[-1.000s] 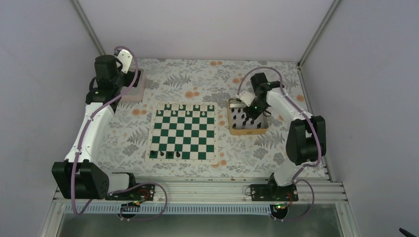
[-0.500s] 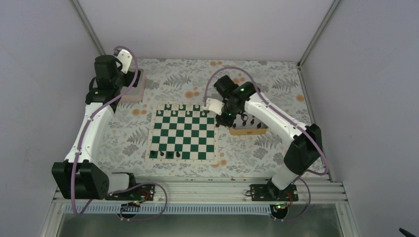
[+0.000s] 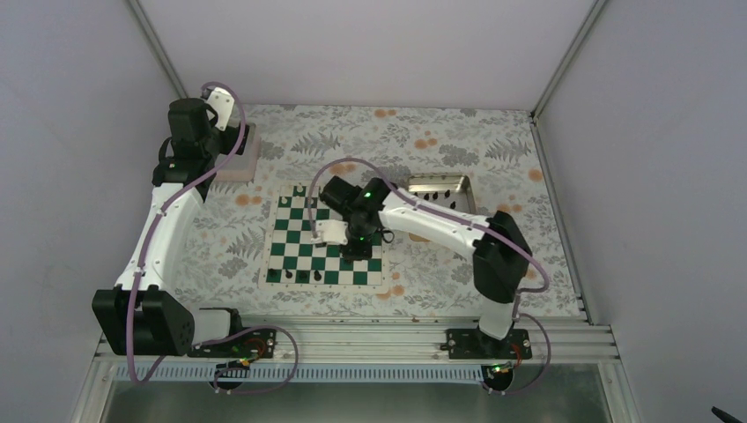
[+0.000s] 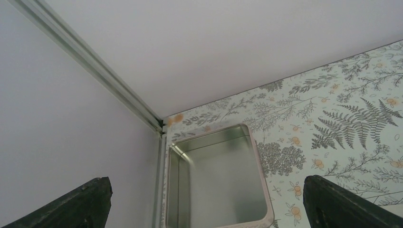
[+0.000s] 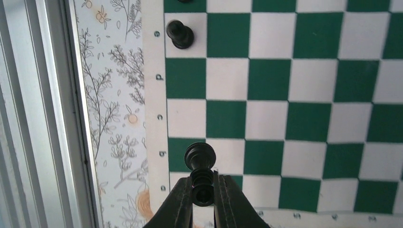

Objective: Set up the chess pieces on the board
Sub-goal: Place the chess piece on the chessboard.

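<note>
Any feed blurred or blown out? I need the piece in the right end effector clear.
Right wrist: sharp on the black piece held by the right end effector and on the board; left edge not washed out. Top external: even light, but the right arm hides that piece. Left wrist: mild sheen on the metal tray, no blur.
</note>
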`<action>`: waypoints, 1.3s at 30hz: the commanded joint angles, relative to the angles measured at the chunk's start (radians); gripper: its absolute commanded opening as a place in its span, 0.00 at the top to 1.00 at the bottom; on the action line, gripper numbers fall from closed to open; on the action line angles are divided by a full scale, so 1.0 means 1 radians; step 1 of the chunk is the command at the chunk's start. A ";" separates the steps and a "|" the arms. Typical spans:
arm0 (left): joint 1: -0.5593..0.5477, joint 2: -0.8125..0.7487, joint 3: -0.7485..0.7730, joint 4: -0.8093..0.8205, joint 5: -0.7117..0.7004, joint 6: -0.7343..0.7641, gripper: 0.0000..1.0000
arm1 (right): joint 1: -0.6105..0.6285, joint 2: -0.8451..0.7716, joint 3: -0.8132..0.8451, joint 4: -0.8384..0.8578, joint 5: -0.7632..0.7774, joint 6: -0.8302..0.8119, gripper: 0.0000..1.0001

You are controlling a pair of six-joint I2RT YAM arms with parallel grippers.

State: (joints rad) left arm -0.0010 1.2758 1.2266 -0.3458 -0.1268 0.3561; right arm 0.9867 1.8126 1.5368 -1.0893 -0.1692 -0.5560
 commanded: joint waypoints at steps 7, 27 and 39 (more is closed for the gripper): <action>0.007 -0.025 -0.001 0.022 -0.029 0.005 0.00 | 0.096 0.164 0.136 0.044 0.016 0.018 0.96; 0.007 -0.041 -0.035 0.037 -0.015 0.022 0.00 | 0.129 0.288 0.185 -0.011 0.020 0.011 0.96; 0.008 -0.042 -0.052 0.047 -0.024 0.032 0.00 | 0.130 0.306 0.189 0.016 0.037 0.019 0.96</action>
State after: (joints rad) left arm 0.0002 1.2499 1.1835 -0.3225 -0.1467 0.3782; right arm 1.1061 2.1021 1.7004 -1.0885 -0.1444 -0.5488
